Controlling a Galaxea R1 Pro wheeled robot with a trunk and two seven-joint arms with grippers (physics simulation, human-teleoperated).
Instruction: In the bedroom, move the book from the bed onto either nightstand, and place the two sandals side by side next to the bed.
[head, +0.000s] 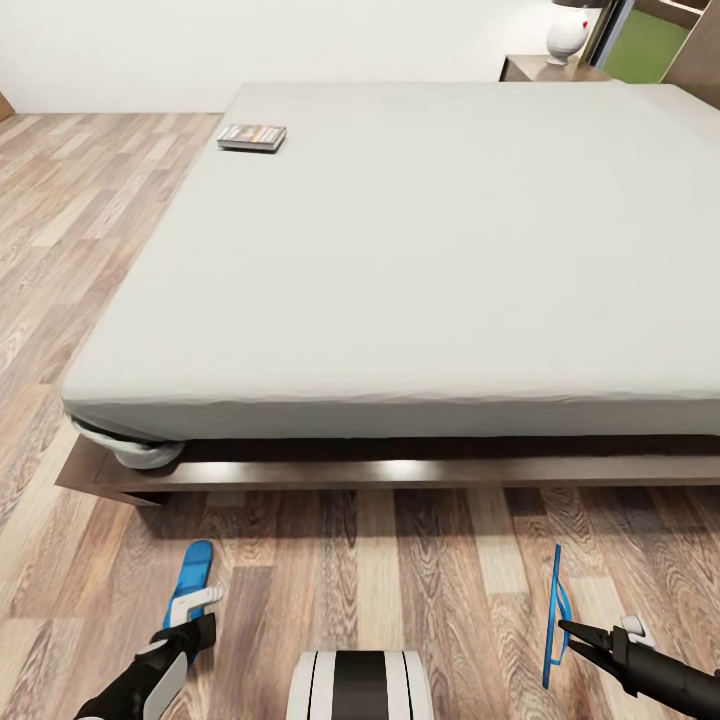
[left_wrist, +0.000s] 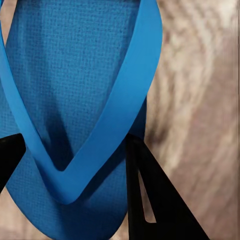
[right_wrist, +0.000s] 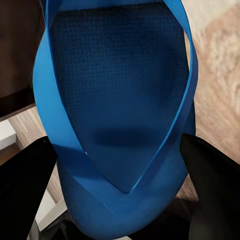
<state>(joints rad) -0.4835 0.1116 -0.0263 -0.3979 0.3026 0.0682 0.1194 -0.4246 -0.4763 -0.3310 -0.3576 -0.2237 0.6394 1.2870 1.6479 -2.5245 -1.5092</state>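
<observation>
The nightstand and lamp are cut off by the frame's edge.

A bedroom in a home. A large low bed with a plain pale grey mattress on a dark wooden platform frame takes up most of the head view, standing on a wood plank floor. Beyond its far corner a dark nightstand carries a white lamp against a white wall.

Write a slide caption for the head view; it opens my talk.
Each end effector, left and right, grips a blue sandal before the bed; book on mattress.
</observation>
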